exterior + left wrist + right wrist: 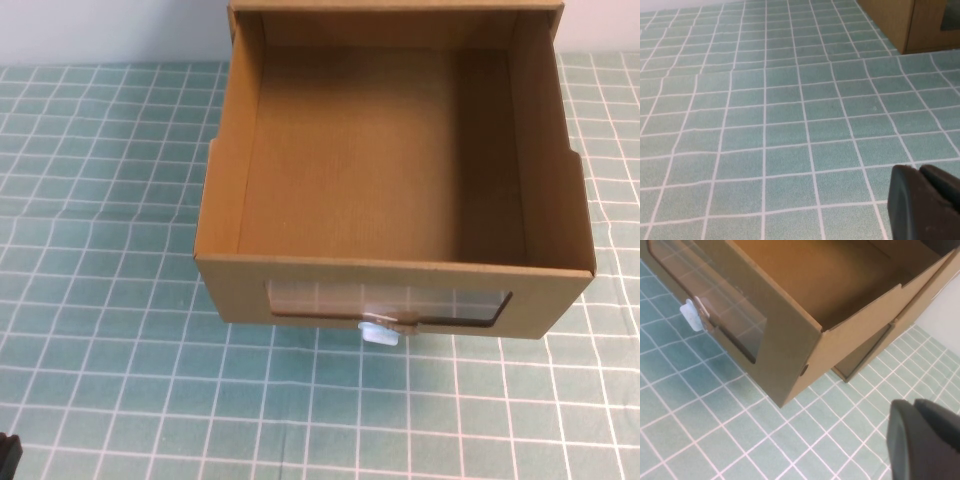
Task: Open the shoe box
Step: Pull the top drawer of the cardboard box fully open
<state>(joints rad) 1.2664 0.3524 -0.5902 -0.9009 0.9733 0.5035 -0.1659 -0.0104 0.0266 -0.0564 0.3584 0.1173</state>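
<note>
Green checked matting (100, 380) is covering the whole work surface, with white grid lines running across it.

At the left, the left gripper (919, 172) is hovering low over bare matting, well apart from the box. Its fingers are pressing together and holding nothing. Only a corner of the box is showing at the far edge of the left wrist view.

At the centre, the brown cardboard shoe box (390, 170) is resting on the matting. Its drawer (240, 290) is standing pulled out toward the robot, with the inner floor lying exposed from above. A clear window (390, 303) is occupying the drawer's front wall, and a white pull tab (379, 333) is projecting from the window's lower edge.

At the right, the right gripper (916, 407) is hanging above the matting near the drawer's right front corner, not touching it. Its fingers are closed together and gripping nothing.
</note>
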